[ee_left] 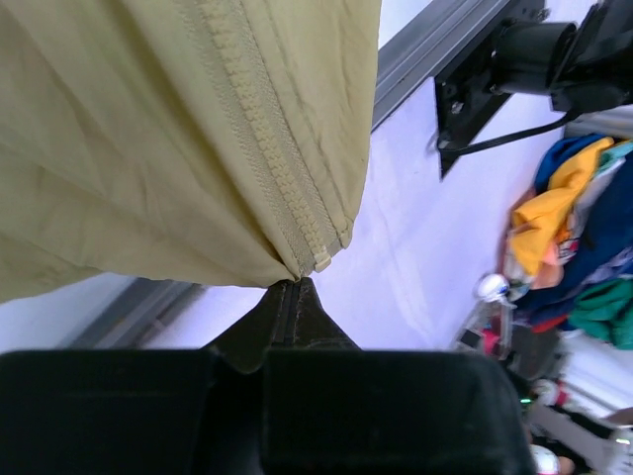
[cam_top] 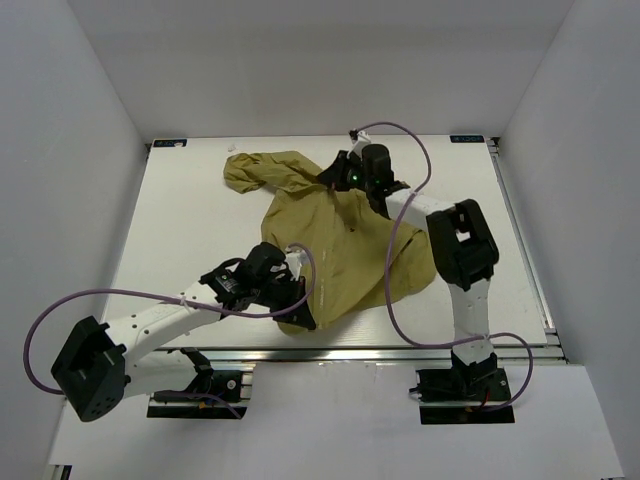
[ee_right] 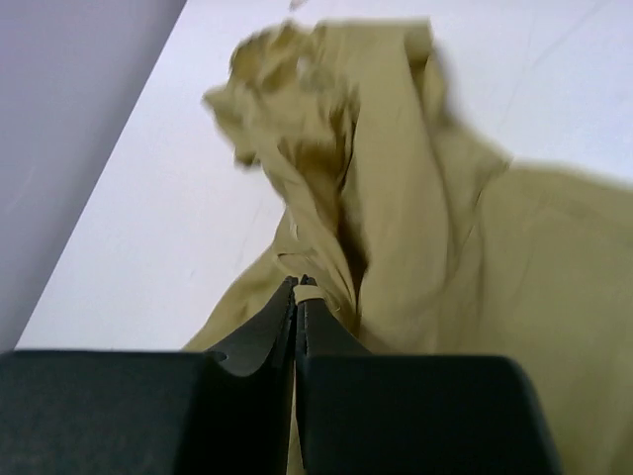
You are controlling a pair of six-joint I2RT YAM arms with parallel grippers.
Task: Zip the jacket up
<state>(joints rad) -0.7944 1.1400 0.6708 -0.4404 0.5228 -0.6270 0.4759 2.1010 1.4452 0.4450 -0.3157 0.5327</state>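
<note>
The olive-yellow jacket (cam_top: 330,235) lies rumpled on the white table, running from the back centre to the near edge. My left gripper (cam_top: 300,315) is shut on the jacket's bottom hem at the lower end of the closed zipper (ee_left: 272,148), seen in the left wrist view (ee_left: 294,284). My right gripper (cam_top: 335,180) is at the jacket's upper end, near the collar. In the right wrist view it (ee_right: 300,287) is shut on a small pale zipper pull tab (ee_right: 308,292), with bunched sleeve fabric (ee_right: 297,89) beyond it.
The table's metal front rail (cam_top: 380,352) runs just below the hem. White walls enclose the table on the left, back and right. Purple cables (cam_top: 405,230) loop over the jacket's right side. Off the table, coloured clutter (ee_left: 574,218) shows in the left wrist view.
</note>
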